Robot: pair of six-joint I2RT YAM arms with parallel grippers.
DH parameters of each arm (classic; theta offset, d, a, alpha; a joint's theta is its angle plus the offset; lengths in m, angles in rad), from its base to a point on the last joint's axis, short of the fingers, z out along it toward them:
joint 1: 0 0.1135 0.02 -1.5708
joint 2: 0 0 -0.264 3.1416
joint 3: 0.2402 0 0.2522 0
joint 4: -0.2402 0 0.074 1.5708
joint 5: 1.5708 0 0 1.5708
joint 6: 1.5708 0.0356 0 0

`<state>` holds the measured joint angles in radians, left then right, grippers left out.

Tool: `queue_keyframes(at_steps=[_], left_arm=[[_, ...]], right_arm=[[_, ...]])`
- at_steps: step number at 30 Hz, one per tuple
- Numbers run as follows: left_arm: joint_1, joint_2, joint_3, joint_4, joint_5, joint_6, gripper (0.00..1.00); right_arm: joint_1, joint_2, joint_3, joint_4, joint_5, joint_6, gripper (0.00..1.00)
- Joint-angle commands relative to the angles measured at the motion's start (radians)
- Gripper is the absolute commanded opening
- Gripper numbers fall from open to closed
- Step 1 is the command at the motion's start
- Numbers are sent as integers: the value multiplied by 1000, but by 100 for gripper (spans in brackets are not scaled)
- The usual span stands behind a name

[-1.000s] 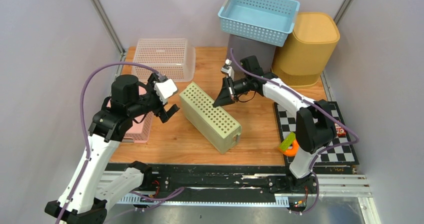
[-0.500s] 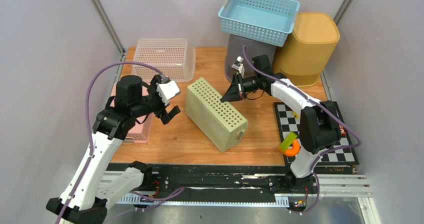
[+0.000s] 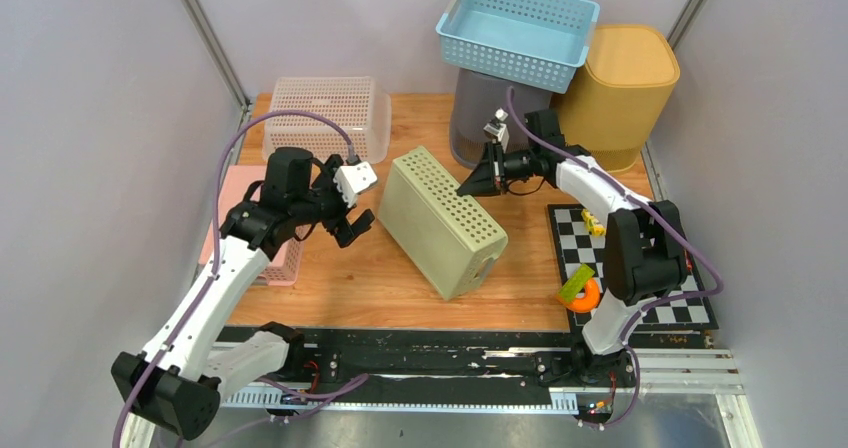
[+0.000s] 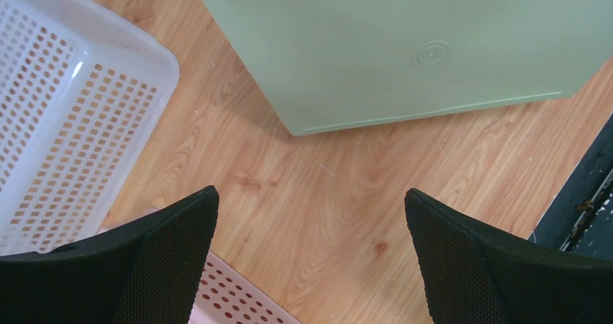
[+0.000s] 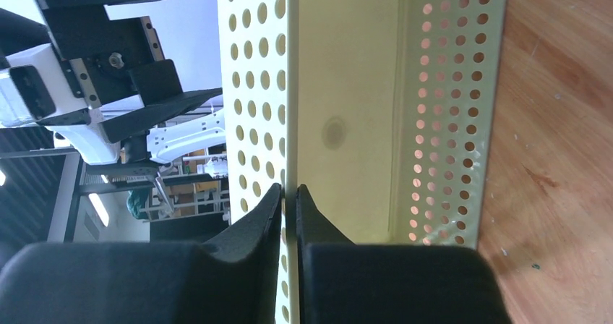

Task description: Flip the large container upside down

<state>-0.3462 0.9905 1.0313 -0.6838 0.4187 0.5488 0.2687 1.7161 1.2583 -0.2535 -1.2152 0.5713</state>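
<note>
Pale-green perforated plastic container [image 3: 440, 223] lies sideways between my left gripper [image 4: 309, 195] and right gripper [image 5: 289, 188]; white perforated plastic basket [image 3: 325, 118] behind-left.

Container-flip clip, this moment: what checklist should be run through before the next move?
1. Grip of right pincer on pale green perforated plastic container: ok, shut on a perforated wall.
2. State of left pincer: ok, open, facing the container's solid base, not touching it.
3. Container upside down: not ok, it lies on its side.
4. Bare wooden table below the left pincer: ok.
5. Clearance from white mesh plastic basket for tipping: cannot tell.
</note>
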Motion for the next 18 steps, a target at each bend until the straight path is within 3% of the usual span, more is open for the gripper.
queue_keyframes(at_steps=[1,18], left_arm=[[6,39,-25,71,17,-17,100],[6,145,-112,209,34,-66,100]], right_arm=[[-41,5,-34,-12,48,-48,11],[-93,22,-45,-12,27,-69,23]])
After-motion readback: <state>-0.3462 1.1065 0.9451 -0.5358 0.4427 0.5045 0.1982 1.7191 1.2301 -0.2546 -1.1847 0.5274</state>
